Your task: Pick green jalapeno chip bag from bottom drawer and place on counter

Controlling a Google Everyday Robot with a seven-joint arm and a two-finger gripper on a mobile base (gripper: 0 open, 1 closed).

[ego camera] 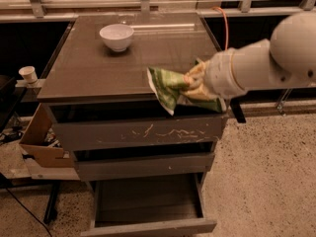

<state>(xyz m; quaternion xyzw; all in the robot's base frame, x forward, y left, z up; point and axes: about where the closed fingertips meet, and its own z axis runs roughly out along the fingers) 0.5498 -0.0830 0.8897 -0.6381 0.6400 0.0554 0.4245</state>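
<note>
My gripper [193,85] is shut on the green jalapeno chip bag [170,89], a crinkled shiny green bag with pale markings. It holds the bag in the air at the front right edge of the counter [98,68], about level with the slab. The white arm reaches in from the right. The bottom drawer [148,201] stands pulled open below, its dark floor bare.
A white bowl [116,36] sits at the back left of the counter. An open cardboard box [42,142] stands left of the cabinet, with a small paper cup [28,74] on a ledge above it. A pale ledge with metal posts [143,4] runs behind.
</note>
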